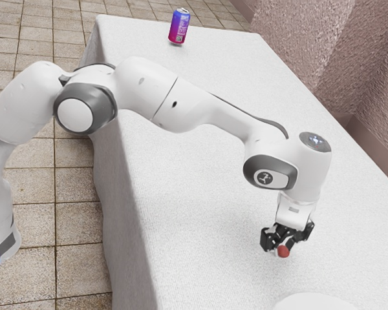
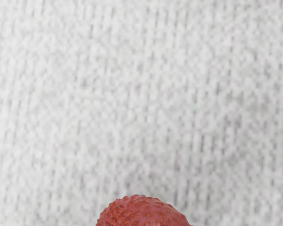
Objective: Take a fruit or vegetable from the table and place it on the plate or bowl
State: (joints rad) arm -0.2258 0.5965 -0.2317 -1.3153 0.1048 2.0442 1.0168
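Observation:
A small red, bumpy-skinned fruit (image 1: 283, 251) sits between the fingertips of my black gripper (image 1: 282, 247), low over the white tablecloth near the table's front. The fingers close on it from both sides. In the wrist view the same red fruit (image 2: 142, 212) lies right under the hand, with only woven cloth beyond it. A white plate or bowl rim (image 1: 323, 301) shows at the exterior view's lower edge, just right of and nearer than the gripper.
A purple and blue drink can (image 1: 179, 26) stands at the table's far end. The table's left edge (image 1: 100, 194) drops to a tiled floor. A pink textured wall (image 1: 349, 58) runs along the exterior view's right.

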